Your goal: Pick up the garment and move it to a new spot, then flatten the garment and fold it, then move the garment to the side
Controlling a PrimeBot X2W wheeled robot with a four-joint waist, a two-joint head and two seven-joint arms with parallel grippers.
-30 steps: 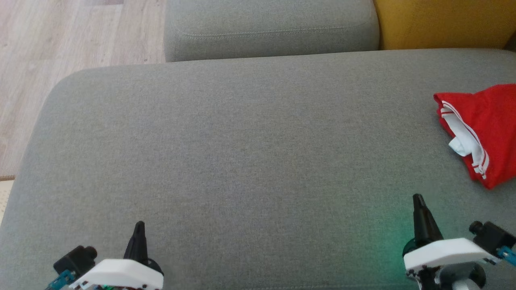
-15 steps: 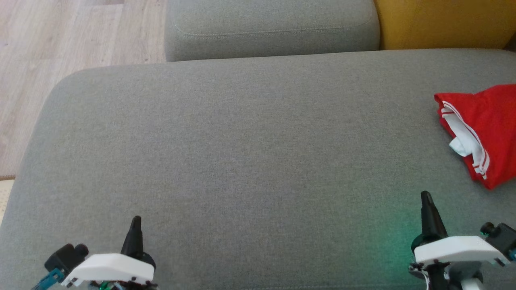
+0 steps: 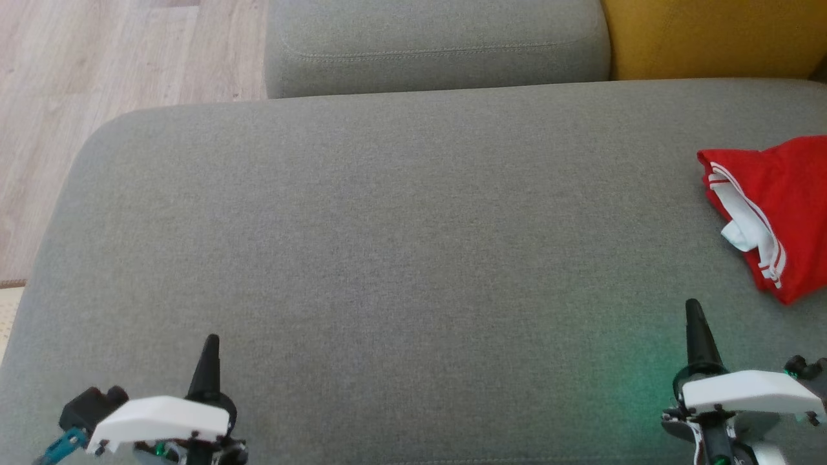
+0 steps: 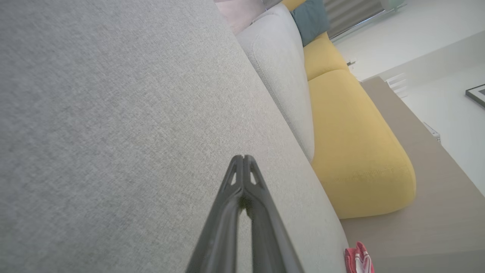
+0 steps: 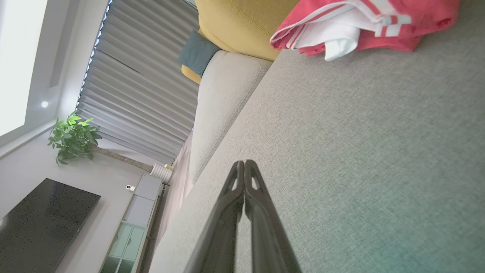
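A folded red garment (image 3: 785, 206) with white lining and white stripes lies at the right edge of the grey sofa seat (image 3: 387, 245); it also shows as the garment (image 5: 363, 26) at the top of the right wrist view. My left gripper (image 3: 210, 342) sits at the lower left, shut and empty, its tips (image 4: 243, 157) together over bare cushion. Over at the lower right is my right gripper (image 3: 693, 307), likewise shut with nothing in it, fingertips (image 5: 244, 163) pressed together, below and left of the garment and apart from it.
A grey back cushion (image 3: 433, 45) and a yellow cushion (image 3: 711, 35) stand behind the seat. Wooden floor (image 3: 97, 97) lies past the seat's left edge. The red and white garment on the seat also shows in the left wrist view.
Both grippers slid outward and higher in the head view, the left one leftward and the right one rightward. The garment has stayed where it was.
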